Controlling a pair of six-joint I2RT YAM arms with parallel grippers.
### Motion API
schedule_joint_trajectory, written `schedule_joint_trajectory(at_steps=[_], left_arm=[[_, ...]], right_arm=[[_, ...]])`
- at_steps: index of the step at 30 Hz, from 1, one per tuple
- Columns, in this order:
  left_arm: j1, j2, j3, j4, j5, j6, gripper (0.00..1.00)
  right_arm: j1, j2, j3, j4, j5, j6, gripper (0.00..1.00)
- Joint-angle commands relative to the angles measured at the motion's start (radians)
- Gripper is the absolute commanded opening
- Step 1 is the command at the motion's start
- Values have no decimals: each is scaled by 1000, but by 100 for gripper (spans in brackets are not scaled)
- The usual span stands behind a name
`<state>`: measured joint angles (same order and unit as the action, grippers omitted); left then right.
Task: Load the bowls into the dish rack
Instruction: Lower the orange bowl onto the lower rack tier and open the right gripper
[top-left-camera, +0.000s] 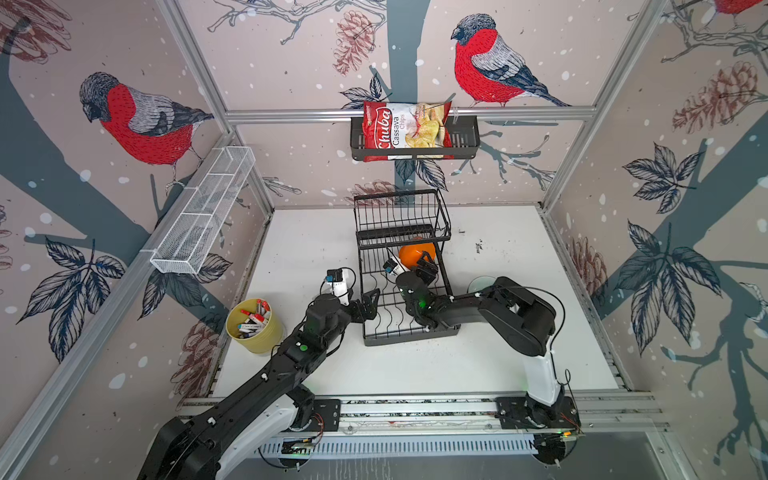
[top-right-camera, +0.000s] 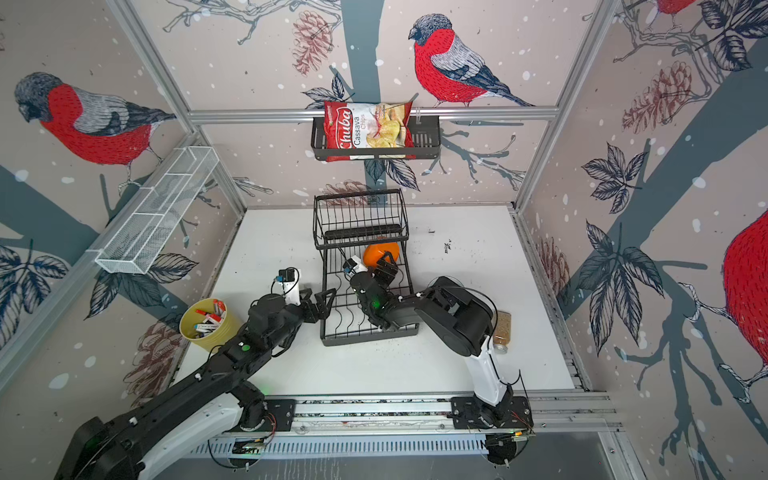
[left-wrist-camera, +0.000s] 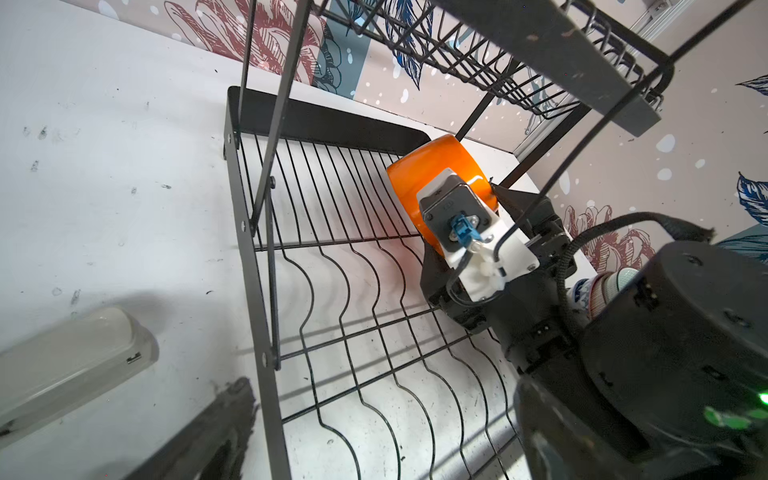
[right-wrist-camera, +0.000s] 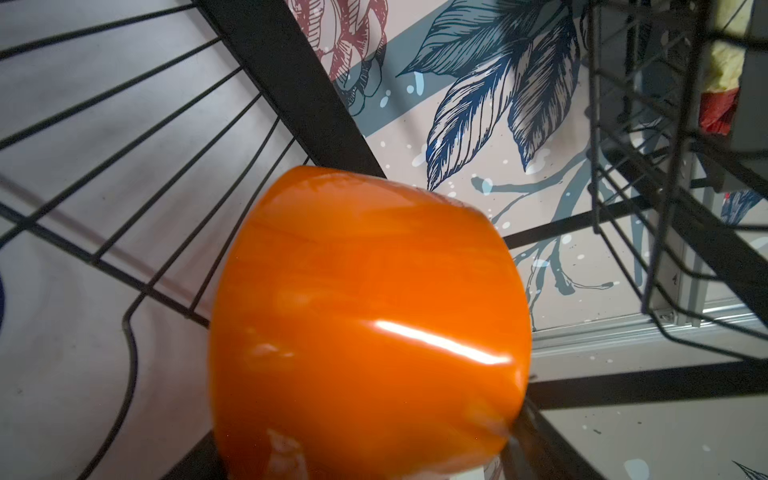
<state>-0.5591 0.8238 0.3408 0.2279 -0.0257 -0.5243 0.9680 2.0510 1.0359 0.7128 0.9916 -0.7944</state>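
The orange bowl (top-left-camera: 415, 252) lies tilted in the dish rack (top-left-camera: 411, 339), at its far right side. The right gripper (top-left-camera: 427, 263) is against the bowl, but I cannot tell if it grips. The left gripper (top-left-camera: 372, 305) is wide open and empty.

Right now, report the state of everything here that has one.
dish rack, upright
orange bowl, tipped on its side in the lower tier
right tool, closed on the orange bowl
left tool, open, empty
yellow cup, upright, holding pens
chips bag, standing in wall basket
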Motion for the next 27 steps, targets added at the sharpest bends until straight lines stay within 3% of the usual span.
schedule_joint_trajectory(at_steps=[1,17,27], left_arm=[[2,2,12,16,4,-2,96],[2,15,22,11,4,-6,96],[2,15,20,15,7,-13,96]], right_arm=[[-14,10,11,110,9,-52,78],[-77,89,70,151,-47,-109,85],[-77,96,75,93,-72,-56,85]])
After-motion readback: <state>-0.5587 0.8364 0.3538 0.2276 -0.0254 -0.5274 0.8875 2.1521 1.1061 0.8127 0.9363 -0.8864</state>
